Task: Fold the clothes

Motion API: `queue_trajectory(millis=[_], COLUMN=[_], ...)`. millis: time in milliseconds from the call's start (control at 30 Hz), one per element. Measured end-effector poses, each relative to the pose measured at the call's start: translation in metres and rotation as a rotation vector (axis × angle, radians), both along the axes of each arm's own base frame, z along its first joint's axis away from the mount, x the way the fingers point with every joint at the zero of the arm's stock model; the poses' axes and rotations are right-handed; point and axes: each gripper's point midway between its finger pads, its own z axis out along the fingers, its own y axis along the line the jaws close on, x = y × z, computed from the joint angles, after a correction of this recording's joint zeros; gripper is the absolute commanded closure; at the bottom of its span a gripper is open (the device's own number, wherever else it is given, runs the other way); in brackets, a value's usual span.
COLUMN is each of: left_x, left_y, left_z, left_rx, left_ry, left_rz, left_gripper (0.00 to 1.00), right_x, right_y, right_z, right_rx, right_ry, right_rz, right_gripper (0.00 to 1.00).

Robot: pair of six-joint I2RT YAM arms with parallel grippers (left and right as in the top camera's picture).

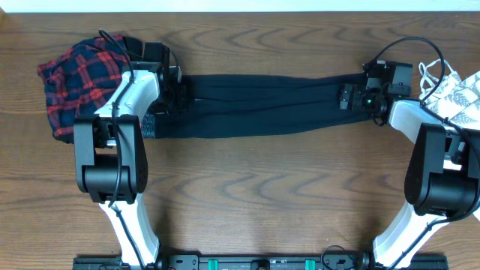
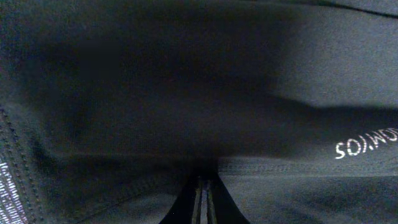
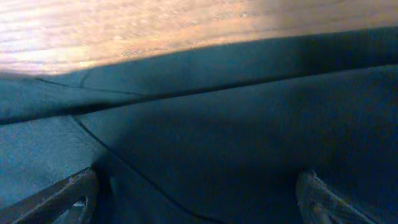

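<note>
Black leggings (image 1: 262, 105) lie stretched across the worktop (image 1: 262, 195). My left claw (image 1: 178, 94) is clamped on their waist end, and my right claw (image 1: 349, 96) stands apart over the ankle end. If I pull now, that free end can slide and wrinkle.

Matt black stretch-cloth leggings (image 1: 270, 105), grained wooden table (image 1: 262, 195)

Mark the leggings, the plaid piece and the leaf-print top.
leggings (image 1: 270, 101): overhead view, on the middle of the stretched black legs.
plaid piece (image 1: 71, 86): overhead view, on the centre of the crumpled heap.
leaf-print top (image 1: 463, 96): overhead view, on the printed cloth at the right edge.
</note>
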Motion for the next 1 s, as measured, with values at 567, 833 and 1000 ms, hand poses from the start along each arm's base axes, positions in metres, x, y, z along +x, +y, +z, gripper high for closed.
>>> queue_trajectory(millis=[567, 833, 1000], left_x=[-0.042, -0.067, -0.080], left_y=[-0.005, -0.014, -0.020], left_z=[-0.013, -0.016, -0.017], left_rx=[-0.039, -0.097, -0.132], left_ry=[0.156, 0.205, 0.239], left_rz=[0.062, 0.068, 0.069], left_gripper=[0.94, 0.94, 0.94], right_x=[-0.062, -0.085, -0.094], right_y=[-0.059, -0.065, -0.068], right_z=[-0.009, -0.014, -0.017], right_rx=[-0.032, -0.073, -0.087], right_ry=[0.279, 0.345, 0.349], right_rz=[-0.165, -0.224, -0.256], right_gripper=[0.07, 0.05, 0.05])
